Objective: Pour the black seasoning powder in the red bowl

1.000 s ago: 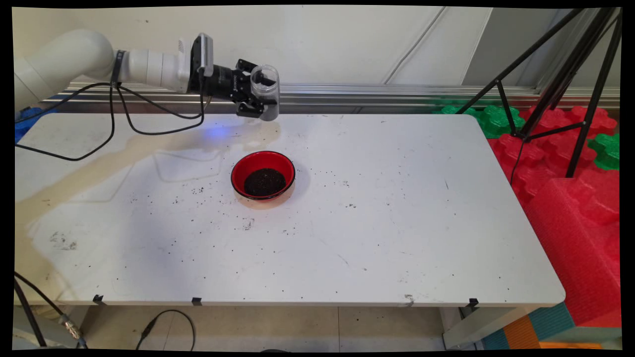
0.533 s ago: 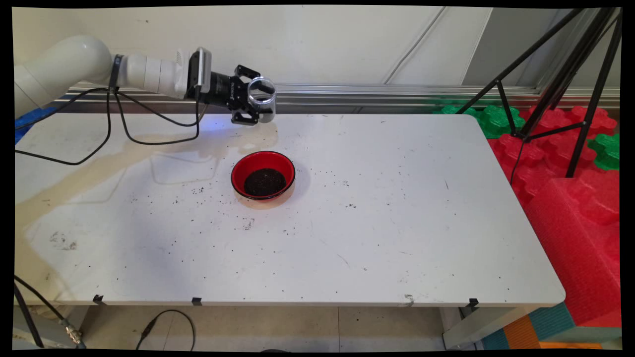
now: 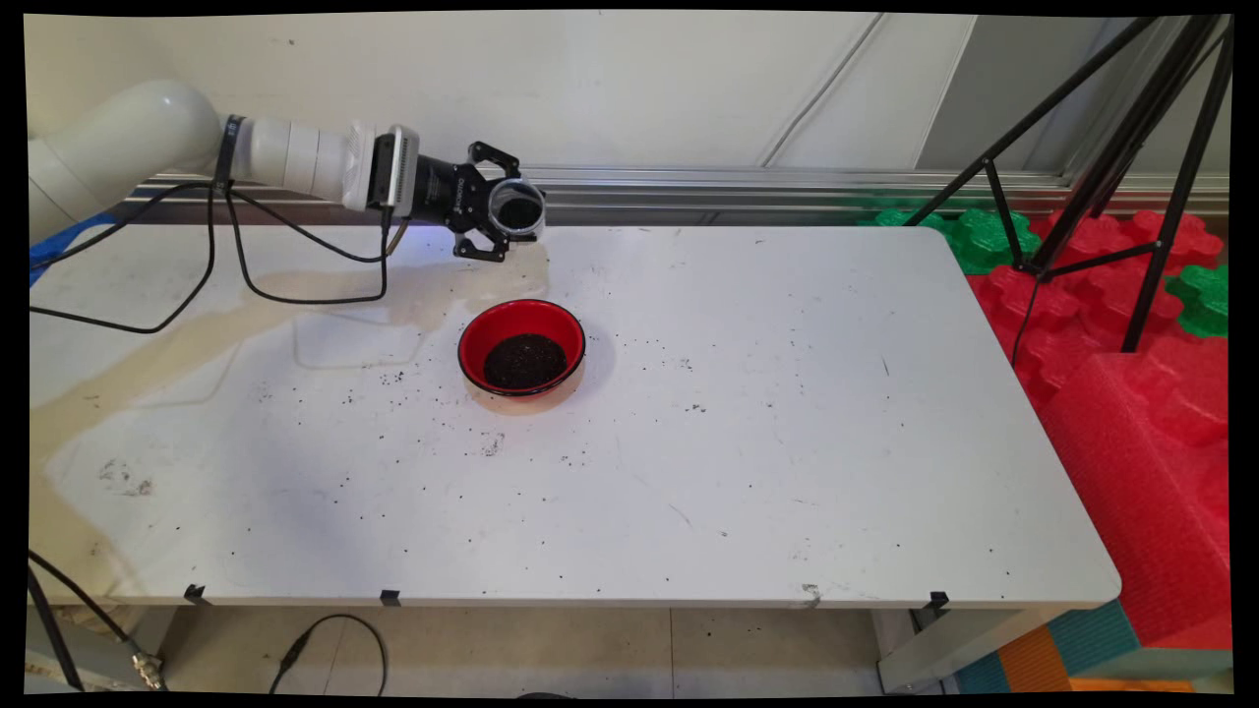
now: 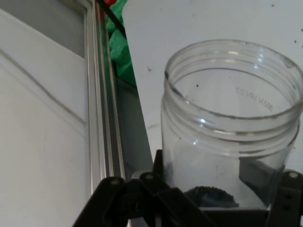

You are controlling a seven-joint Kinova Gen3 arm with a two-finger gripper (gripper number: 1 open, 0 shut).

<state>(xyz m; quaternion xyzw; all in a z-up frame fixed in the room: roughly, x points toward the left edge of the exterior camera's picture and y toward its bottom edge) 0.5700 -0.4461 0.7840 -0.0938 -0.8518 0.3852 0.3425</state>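
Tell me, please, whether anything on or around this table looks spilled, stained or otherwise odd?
Yes. Dark granules lie scattered over the white table around the red round bowl, which holds a dark heap. The arm's tan shadow runs across the table's left side. The pincer holds a nearly empty clear plastic jar tipped over.

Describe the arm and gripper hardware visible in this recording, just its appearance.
A glossy white, rounded-link arm enters from the left, with a dark band round its forearm and a grey camera block at the wrist. Thin black cables hang from it in loops. The black two-finger gripper has an open linkage frame and small white lettering on its body.
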